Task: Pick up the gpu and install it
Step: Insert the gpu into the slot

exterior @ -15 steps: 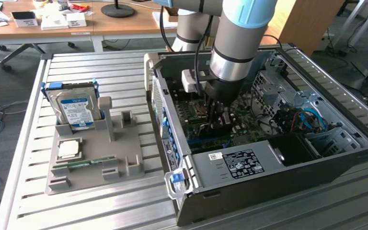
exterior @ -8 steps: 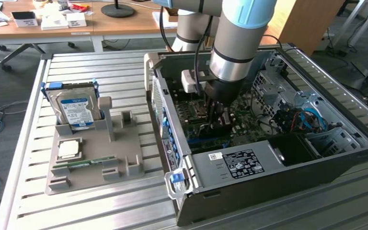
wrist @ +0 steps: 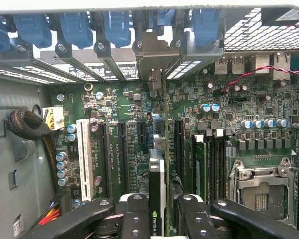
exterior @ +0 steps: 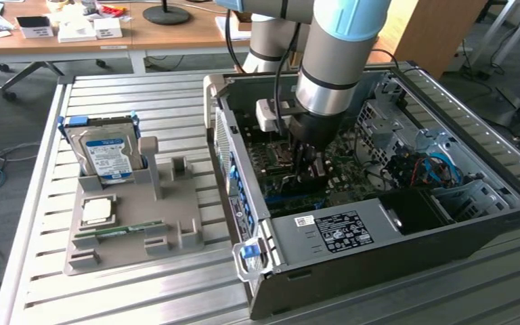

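The gpu [wrist: 158,184] was pinched edge-on by the gripper [wrist: 159,209], over the motherboard [wrist: 124,104] slots inside the computer case [exterior: 332,271]

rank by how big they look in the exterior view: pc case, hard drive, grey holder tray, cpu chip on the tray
1. pc case
2. grey holder tray
3. hard drive, standing upright in the tray
4. cpu chip, smallest

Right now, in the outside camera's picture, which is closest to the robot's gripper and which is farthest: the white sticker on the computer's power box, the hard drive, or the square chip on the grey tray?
From the gripper, holding the gpu inside the case:
1. White sticker, on the power box just beside it.
2. Hard drive, upright on the grey tray, toward the exterior view's left.
3. Square chip, on that tray; nearly as far, hard to separate from the drive.
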`<state>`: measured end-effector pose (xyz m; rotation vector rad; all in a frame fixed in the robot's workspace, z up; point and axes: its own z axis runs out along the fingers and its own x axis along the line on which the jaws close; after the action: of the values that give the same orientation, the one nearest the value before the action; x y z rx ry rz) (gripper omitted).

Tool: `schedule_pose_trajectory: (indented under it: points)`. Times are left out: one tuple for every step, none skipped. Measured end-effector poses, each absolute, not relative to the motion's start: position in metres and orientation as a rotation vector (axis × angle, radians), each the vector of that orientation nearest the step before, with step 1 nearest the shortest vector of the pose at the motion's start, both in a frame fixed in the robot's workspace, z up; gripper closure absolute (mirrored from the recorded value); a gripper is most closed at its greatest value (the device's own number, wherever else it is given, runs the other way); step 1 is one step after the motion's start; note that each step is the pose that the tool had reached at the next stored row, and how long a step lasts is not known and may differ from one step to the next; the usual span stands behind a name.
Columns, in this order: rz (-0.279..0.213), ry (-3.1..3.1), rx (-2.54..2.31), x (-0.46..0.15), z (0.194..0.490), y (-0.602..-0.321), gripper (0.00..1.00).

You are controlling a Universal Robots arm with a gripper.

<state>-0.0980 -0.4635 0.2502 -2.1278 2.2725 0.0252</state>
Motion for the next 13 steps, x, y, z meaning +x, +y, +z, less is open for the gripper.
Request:
schedule_pose_trajectory:
  points:
    - [0.025,2.273,-2.128,-0.098,0.2502,-0.4635,0.74]
    - [0.025,2.273,-2.128,-0.098,0.2502,-0.4635,0.74]
    - [0.025,2.273,-2.128,-0.098,0.2503,-0.4635,0.74]
    - [0.025,2.273,-2.128,-0.098,0.2503,-0.4635,0.74]
    - [0.025,2.273,-2.128,-0.098,0.2503,-0.4635,0.74]
    - [0.025,2.273,-2.128,-0.098,0.2502,-0.4635,0.74]
    - [0.025,2.273,-2.128,-0.098,0.2502,-0.4635,0.74]
    - [0.025,2.273,-2.128,-0.098,0.2503,-0.4635,0.74]
    - [0.025,2.273,-2.128,-0.098,0.2502,-0.4635,0.74]
    - [0.025,2.273,-2.128,-0.098,0.2499,-0.4635,0.74]
    - [0.026,2.272,-2.128,-0.0981,0.2495,-0.4634,0.74]
    - [0.026,2.272,-2.127,-0.0981,0.2493,-0.4634,0.74]
    - [0.026,2.272,-2.127,-0.0981,0.2493,-0.4634,0.74]
